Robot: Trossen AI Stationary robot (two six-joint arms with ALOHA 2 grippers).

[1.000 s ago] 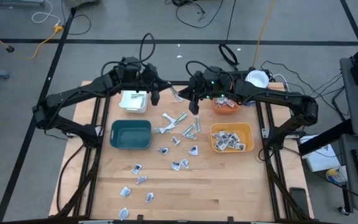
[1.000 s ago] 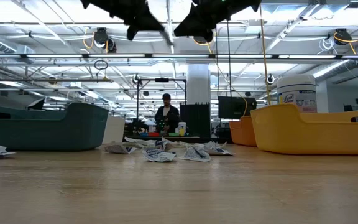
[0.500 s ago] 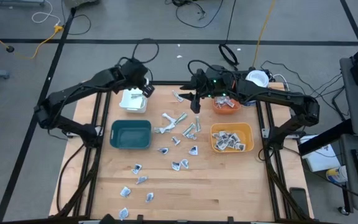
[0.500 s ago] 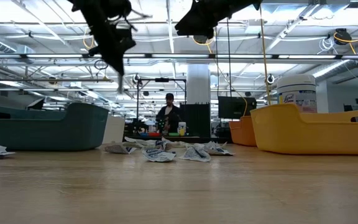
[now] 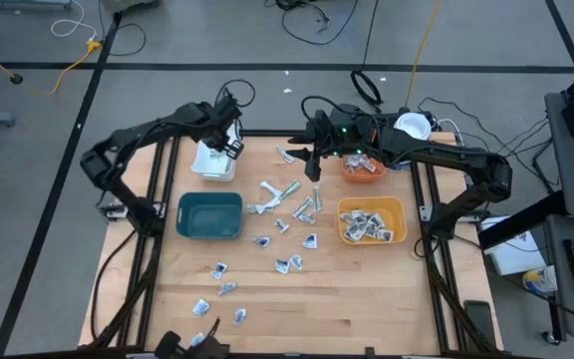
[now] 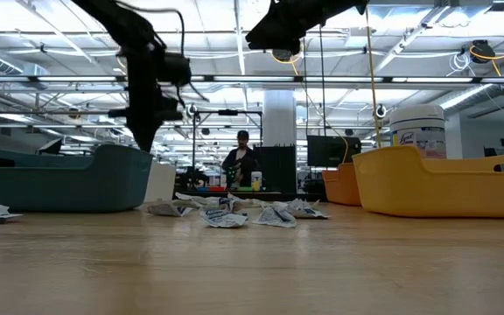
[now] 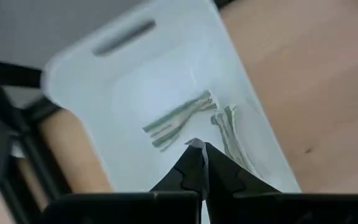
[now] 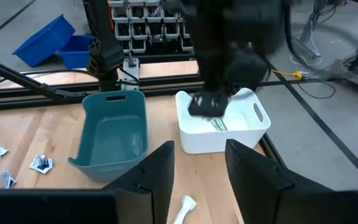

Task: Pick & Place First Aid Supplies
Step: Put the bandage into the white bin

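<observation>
Left gripper (image 7: 199,148): fingers pressed together on a thin pale strip (image 7: 197,144) pinched at their very tips, held above the white bin (image 5: 213,163). Narrow wrapped strips (image 7: 180,118) already lie on the floor of that bin. In the high view the left arm reaches over the white bin's far edge, wrist angled down into it.

Right gripper (image 8: 196,163): fingers parted, nothing between them. It hangs clear of the table on the side of the white bin away from the left arm, above the far end of the scattered packets (image 5: 285,207), facing back toward the white bin and the teal bin (image 5: 209,215) just beside it.

Handling, by judgement: the supplies are very light, thin and limp; they will flex and may cling to a finger on release. Foil-like wrappers look slippery. A strip is best pinched across its middle; a flat packet by a raised or curled edge, since it lies flush on the wood.

Remaining supplies lie loose on the table beyond the teal bin. The orange bin (image 5: 362,170) and yellow bin (image 5: 395,211), well apart from the white bin, hold others.
</observation>
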